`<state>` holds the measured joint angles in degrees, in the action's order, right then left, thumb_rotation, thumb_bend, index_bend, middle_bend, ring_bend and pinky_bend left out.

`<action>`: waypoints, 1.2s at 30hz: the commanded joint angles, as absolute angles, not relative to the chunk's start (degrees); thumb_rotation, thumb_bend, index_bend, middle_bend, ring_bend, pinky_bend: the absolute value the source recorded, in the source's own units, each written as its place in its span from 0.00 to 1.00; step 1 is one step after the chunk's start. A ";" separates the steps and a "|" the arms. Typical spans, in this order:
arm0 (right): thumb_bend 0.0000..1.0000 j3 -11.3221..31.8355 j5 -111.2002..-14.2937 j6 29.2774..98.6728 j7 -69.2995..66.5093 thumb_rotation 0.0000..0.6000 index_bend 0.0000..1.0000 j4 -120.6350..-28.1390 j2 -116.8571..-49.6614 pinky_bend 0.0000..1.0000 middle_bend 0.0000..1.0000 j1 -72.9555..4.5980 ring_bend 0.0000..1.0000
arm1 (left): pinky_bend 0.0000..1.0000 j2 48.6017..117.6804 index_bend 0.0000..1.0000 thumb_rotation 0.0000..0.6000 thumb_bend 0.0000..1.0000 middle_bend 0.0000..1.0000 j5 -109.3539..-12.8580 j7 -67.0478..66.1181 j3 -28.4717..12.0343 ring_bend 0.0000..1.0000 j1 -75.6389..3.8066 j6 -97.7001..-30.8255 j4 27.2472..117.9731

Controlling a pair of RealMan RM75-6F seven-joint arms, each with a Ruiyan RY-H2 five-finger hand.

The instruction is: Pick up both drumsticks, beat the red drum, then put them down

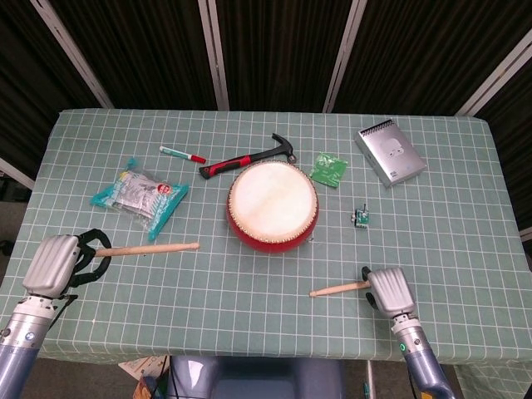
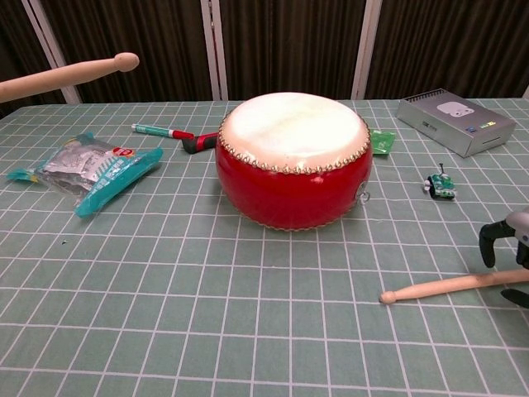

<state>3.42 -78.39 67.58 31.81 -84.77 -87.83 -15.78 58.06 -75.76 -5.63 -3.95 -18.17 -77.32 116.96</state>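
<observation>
The red drum (image 1: 273, 206) with its pale skin stands mid-table, also central in the chest view as the drum (image 2: 293, 161). My left hand (image 1: 56, 263) grips one drumstick (image 1: 150, 248) by its butt; the chest view shows this stick (image 2: 70, 74) raised in the air at the left, tip toward the drum. The second drumstick (image 1: 337, 289) lies flat on the cloth at the front right. My right hand (image 1: 389, 289) sits over its butt end. In the chest view its dark fingers (image 2: 489, 242) straddle the stick (image 2: 446, 286), spread apart, not closed on it.
Behind the drum lie a hammer (image 1: 249, 158), a marker pen (image 1: 182, 154) and a green packet (image 1: 330, 169). A snack bag (image 1: 139, 194) is at the left, a small green toy (image 1: 362, 217) and a grey box (image 1: 390, 153) at the right. The front table edge runs just below both hands.
</observation>
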 commanded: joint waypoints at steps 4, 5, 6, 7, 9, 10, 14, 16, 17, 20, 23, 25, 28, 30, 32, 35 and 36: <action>0.31 3.69 -77.94 67.79 33.30 1.00 0.49 -82.93 -88.47 0.99 1.00 -16.45 1.00 | 1.00 58.11 0.75 1.00 0.51 1.00 -75.49 -5.62 -4.22 1.00 -18.01 -77.02 116.76; 0.31 3.84 -77.59 67.75 33.37 1.00 0.49 -82.72 -88.56 0.99 1.00 -16.53 1.00 | 1.00 58.12 0.75 1.00 0.51 1.00 -75.46 -5.59 -4.29 1.00 -17.98 -76.98 116.76; 0.31 3.99 -77.14 67.59 33.53 1.00 0.49 -82.52 -88.57 0.99 1.00 -16.63 1.00 | 1.00 58.11 0.75 1.00 0.51 1.00 -75.44 -5.59 -4.38 1.00 -17.95 -76.96 116.78; 0.32 4.07 -76.87 67.48 33.67 1.00 0.49 -82.39 -88.54 0.99 1.00 -16.70 1.00 | 1.00 58.10 0.75 1.00 0.51 1.00 -75.42 -5.59 -4.45 1.00 -17.94 -76.95 116.82; 0.32 4.15 -76.22 67.22 34.15 1.00 0.49 -82.04 -88.48 0.99 1.00 -16.88 1.00 | 1.00 58.08 0.75 1.00 0.51 1.00 -75.40 -5.69 -4.60 1.00 -17.91 -76.89 116.91; 0.32 4.15 -75.90 67.11 34.30 1.00 0.49 -81.97 -88.46 0.99 1.00 -16.92 1.00 | 1.00 58.07 0.75 1.00 0.51 1.00 -75.40 -5.74 -4.65 1.00 -17.89 -76.83 116.94; 0.32 3.85 -75.25 66.86 34.77 1.00 0.49 -81.66 -88.42 0.99 1.00 -17.03 1.00 | 1.00 58.15 0.75 1.00 0.51 1.00 -75.39 -5.86 -4.79 1.00 -17.78 -76.71 116.93; 0.32 3.70 -75.00 66.77 34.86 1.00 0.49 -81.53 -88.52 0.99 1.00 -17.06 1.00 | 1.00 58.20 0.75 1.00 0.51 1.00 -75.41 -5.90 -4.85 1.00 -17.74 -76.64 116.90; 0.32 3.67 -74.89 66.74 34.91 1.00 0.49 -81.47 -88.59 0.99 1.00 -17.09 1.00 | 1.00 58.22 0.75 1.00 0.51 1.00 -75.40 -5.92 -4.88 1.00 -17.74 -76.60 116.90; 0.33 3.54 -74.76 66.73 35.29 1.00 0.49 -81.14 -88.84 0.99 1.00 -17.22 1.00 | 1.00 58.22 0.75 1.00 0.51 1.00 -75.36 -5.95 -4.97 1.00 -17.69 -76.54 116.93; 0.39 3.49 -74.44 66.64 35.69 1.00 0.49 -80.97 -89.09 0.99 1.00 -17.39 1.00 | 1.00 58.17 0.75 1.00 0.51 1.00 -75.34 -6.06 -5.05 1.00 -17.63 -76.47 116.99; 0.43 3.45 -74.00 66.51 36.11 1.00 0.49 -80.93 -89.19 0.99 1.00 -17.50 1.00 | 1.00 58.12 0.75 1.00 0.51 1.00 -75.21 -6.09 -5.14 1.00 -17.59 -76.39 117.04; 0.53 3.52 -72.88 66.07 36.63 1.00 0.54 -81.15 -89.21 0.99 1.00 -17.60 1.00 | 1.00 58.04 0.75 1.00 0.51 1.00 -75.13 -6.10 -5.24 1.00 -17.53 -76.29 117.10; 0.58 3.44 -72.26 65.96 37.17 1.00 0.58 -81.27 -89.25 1.00 1.00 -17.62 1.00 | 1.00 57.99 0.75 1.00 0.51 1.00 -75.13 -6.14 -5.31 1.00 -17.49 -76.23 117.12; 0.60 3.35 -71.91 65.89 37.44 1.00 0.63 -81.38 -89.24 1.00 1.00 -17.61 1.00 | 1.00 57.96 0.75 1.00 0.51 1.00 -75.10 -6.16 -5.37 1.00 -17.48 -76.18 117.17; 0.60 3.29 -71.37 65.85 37.64 1.00 0.71 -81.75 -89.07 0.99 1.00 -17.58 1.00 | 1.00 57.92 0.75 1.00 0.51 1.00 -74.95 -6.18 -5.46 1.00 -17.46 -76.08 117.19; 0.60 3.35 -71.18 65.87 37.49 1.00 0.74 -82.02 -88.95 0.99 1.00 -17.55 1.00 | 1.00 57.92 0.75 1.00 0.51 1.00 -74.92 -6.19 -5.48 1.00 -17.44 -76.05 117.18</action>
<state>3.32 -71.28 65.87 37.56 -81.91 -89.02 -17.57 57.92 -74.92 -6.19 -5.48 -17.45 -76.05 117.18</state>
